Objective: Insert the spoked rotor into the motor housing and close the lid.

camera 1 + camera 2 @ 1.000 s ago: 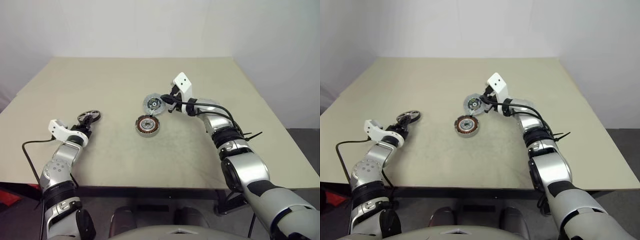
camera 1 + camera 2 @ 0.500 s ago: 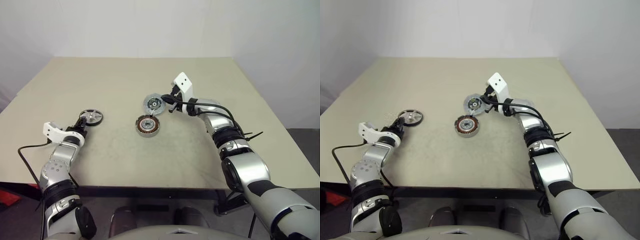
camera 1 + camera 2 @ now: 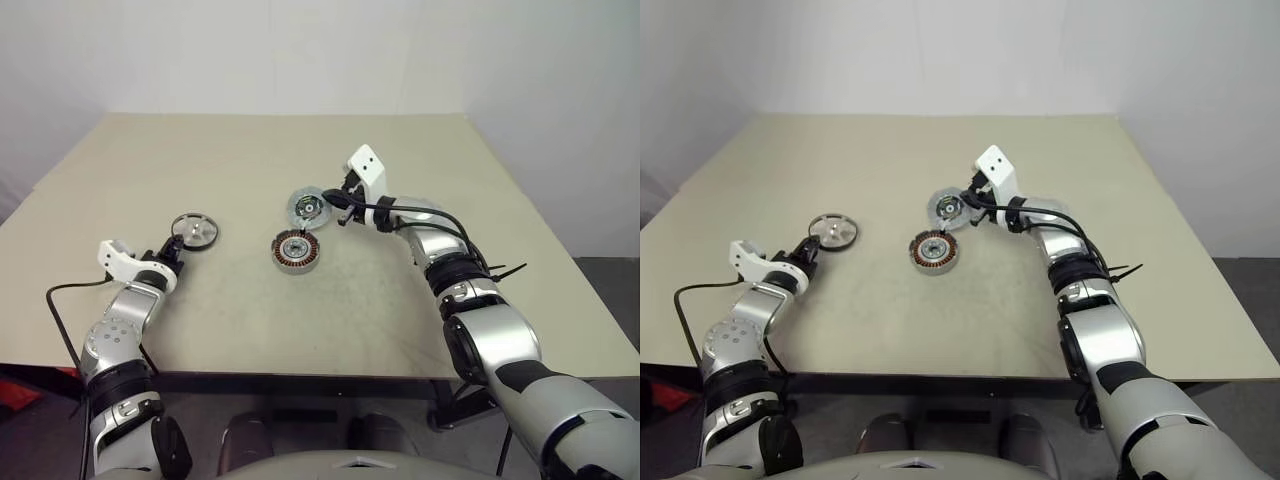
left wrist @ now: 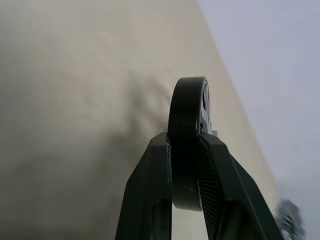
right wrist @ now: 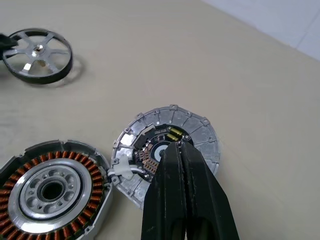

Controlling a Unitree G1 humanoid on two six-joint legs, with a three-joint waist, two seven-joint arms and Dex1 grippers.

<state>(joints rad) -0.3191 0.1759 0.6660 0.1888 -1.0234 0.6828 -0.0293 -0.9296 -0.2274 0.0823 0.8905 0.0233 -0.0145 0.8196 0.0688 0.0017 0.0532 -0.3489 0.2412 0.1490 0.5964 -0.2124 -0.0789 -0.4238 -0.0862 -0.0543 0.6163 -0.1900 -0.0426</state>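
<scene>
1. At about eight o'clock on the beige tabletop point(image 3: 400, 300), the left gripper point(image 3: 178, 250) has its two black fingers point(image 4: 150, 200) clamped on the rim of the spoked rotor point(image 3: 194, 229), a small shiny silver metal disc with cut-out spokes around a central hub. The left wrist view shows the rotor's dark edge pinched between both fingers.
2. From that grip the rotor reaches toward one o'clock, face up over the table near its left side.
3. Just above the table's centre, the right gripper point(image 3: 333, 203) has its fingers pressed fully together, holding nothing. In the right wrist view their tips lie over the dark centre of the lid point(image 5: 167, 150), a pale grey-blue round disc whose inner face, with small coloured bits, is turned up.
4. At about seven o'clock from the lid, with their edges touching, lies the motor housing point(image 3: 296, 250), a round silvery metal ring filled with reddish-copper windings around a pale central hub, open side up.
5. Well apart from the rotor, the housing sits at about three o'clock from it.
</scene>
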